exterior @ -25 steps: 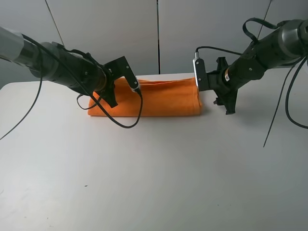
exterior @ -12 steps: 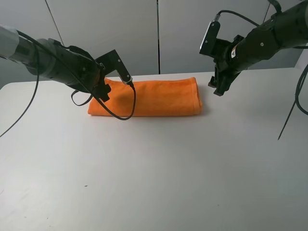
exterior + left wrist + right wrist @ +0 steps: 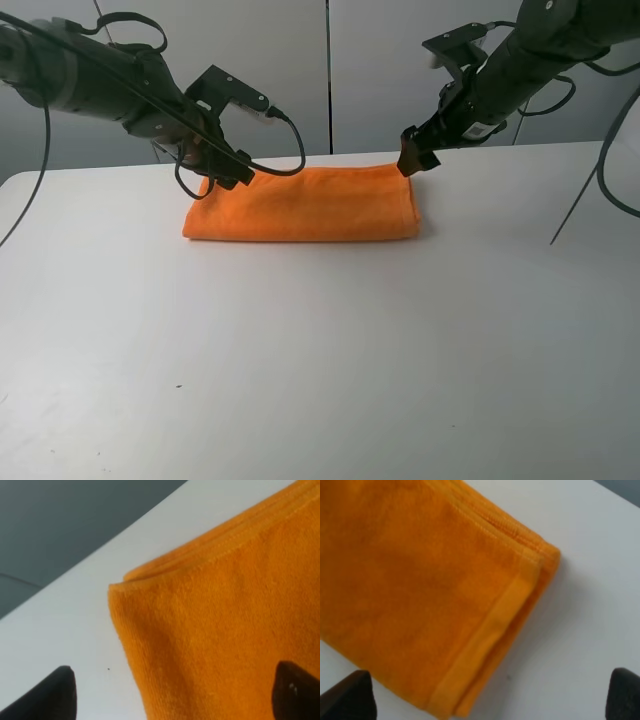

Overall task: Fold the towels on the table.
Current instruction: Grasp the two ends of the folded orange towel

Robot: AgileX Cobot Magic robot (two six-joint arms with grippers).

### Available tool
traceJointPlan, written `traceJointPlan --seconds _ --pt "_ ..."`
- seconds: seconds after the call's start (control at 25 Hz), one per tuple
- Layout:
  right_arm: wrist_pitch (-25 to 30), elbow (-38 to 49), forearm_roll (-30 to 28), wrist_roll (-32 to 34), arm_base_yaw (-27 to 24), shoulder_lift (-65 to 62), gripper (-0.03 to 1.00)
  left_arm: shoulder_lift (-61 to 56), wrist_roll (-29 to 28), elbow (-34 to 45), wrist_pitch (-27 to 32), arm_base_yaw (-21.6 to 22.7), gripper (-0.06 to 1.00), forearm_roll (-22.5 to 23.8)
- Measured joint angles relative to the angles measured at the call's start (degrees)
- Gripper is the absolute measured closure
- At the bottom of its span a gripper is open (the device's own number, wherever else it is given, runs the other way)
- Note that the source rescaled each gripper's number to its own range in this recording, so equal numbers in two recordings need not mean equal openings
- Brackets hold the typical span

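The orange towel [image 3: 305, 204] lies folded into a long flat strip at the back of the white table [image 3: 320, 360]. My left gripper [image 3: 228, 168] hovers over the towel's far left corner, open and empty; the left wrist view shows that corner [image 3: 200, 620] between the two fingertips [image 3: 55, 692]. My right gripper [image 3: 412, 160] hovers over the towel's far right corner, open and empty; the right wrist view shows the folded end with its woven band [image 3: 485, 640] between the fingertips [image 3: 347, 697].
Grey wall panels [image 3: 330, 70] stand right behind the table's back edge. Black cables [image 3: 270, 140] hang from both arms near the towel. A thin cable [image 3: 585, 190] drops to the table at the right.
The right arm has risen and swung toward the back. The left gripper stayed near the towel's far left corner; the right gripper moved from beside the right end to above the far right corner.
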Motion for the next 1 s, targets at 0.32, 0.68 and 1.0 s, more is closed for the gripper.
traceJointPlan --seconds 0.32,0.68,1.0 --pt "8.0 -9.7 2.6 12.6 0.0 8.8 -0.03 0.5 36.2 -4.2 5.3 11.0 -0.05 -46.6" --pt "9.8 -10.8 4.3 18.7 0.0 11.9 -0.03 4.9 44.2 -4.4 10.7 14.9 -0.06 -57.2" --pt "9.8 -10.8 4.3 21.7 0.0 11.9 -0.03 6.9 44.4 -4.4 10.7 14.9 -0.06 -57.4"
